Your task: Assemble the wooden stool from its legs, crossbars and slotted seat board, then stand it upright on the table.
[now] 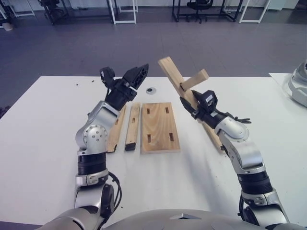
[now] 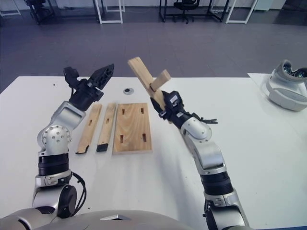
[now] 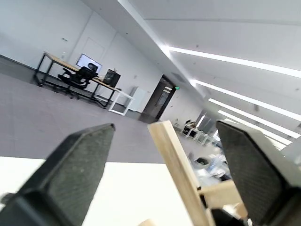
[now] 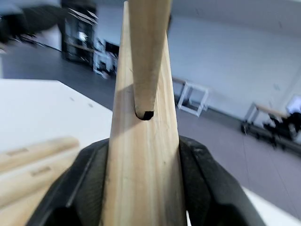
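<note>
Wooden stool leg (image 1: 173, 75), a pale flat slat with a short pale crossbar (image 1: 195, 79) plugged into it, hangs tilted over the white table (image 1: 48, 124), pinched in my right claw (image 1: 193, 106). My left claw (image 1: 124, 76) is spread wide near its top end. I'd grip that end squarely before aligning anything. The slotted seat board (image 1: 159, 127) and two loose wooden slats (image 1: 133, 125) lie flat below. Behind are grey floor and desks.

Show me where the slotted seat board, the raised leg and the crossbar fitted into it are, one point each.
slotted seat board (image 1: 159, 125), left eye view, bare wood between the four slots.
raised leg (image 1: 172, 73), left eye view, near its top end.
crossbar (image 1: 196, 79), left eye view, middle of its length.
</note>
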Controlling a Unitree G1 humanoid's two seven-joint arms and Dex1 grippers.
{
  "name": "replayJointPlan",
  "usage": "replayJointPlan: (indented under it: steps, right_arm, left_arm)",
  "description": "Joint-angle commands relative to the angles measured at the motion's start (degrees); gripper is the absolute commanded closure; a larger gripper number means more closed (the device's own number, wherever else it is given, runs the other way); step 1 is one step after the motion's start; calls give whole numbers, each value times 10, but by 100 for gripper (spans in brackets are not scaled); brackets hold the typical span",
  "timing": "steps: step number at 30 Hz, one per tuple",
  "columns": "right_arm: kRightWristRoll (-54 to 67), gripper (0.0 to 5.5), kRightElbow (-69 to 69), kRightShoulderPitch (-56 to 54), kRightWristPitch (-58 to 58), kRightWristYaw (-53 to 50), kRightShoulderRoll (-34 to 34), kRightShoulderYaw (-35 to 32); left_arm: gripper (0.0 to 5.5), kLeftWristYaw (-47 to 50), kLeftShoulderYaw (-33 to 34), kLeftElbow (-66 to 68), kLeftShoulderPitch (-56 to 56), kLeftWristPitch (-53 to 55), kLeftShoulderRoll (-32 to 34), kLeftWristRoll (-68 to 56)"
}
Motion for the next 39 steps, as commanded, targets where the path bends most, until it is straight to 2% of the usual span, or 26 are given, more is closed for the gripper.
replayJointPlan:
  steps: [1, 9, 12, 25, 27, 32, 36, 39]
  right_arm:
    - [-27, 342, -19, -22, -62, 21, -2, 27]
    - [-39, 342, -20, -13, -93, 42, -4, 54]
    - [-48, 342, -18, -14, -105, 49, -6, 58]
    - [-38, 342, -26, 1, -121, 69, -8, 53]
    - [-38, 283, -28, 4, -116, 71, -8, 55]
    - [-54, 196, -22, 26, -105, 62, -17, 55]
    - [-98, 190, 17, 71, -110, 48, -56, 37]
    - [-162, 190, 75, 91, -130, 32, -91, 49]
  left_arm:
    - [118, 34, 23, 3, -20, 46, -14, -77]
    - [118, 56, 18, -25, -12, 85, -22, -149]
    - [172, 64, 17, -40, 2, 84, -43, -185]
    - [412, 111, 14, -79, 71, 88, -36, -240]
    - [425, 124, 17, -86, 74, 84, -34, -245]
    - [446, 180, 50, -112, 98, 62, -14, -239]
    - [448, 251, 89, -170, 165, 34, 18, -180]
    - [448, 317, 95, -231, 224, 16, 11, -149]
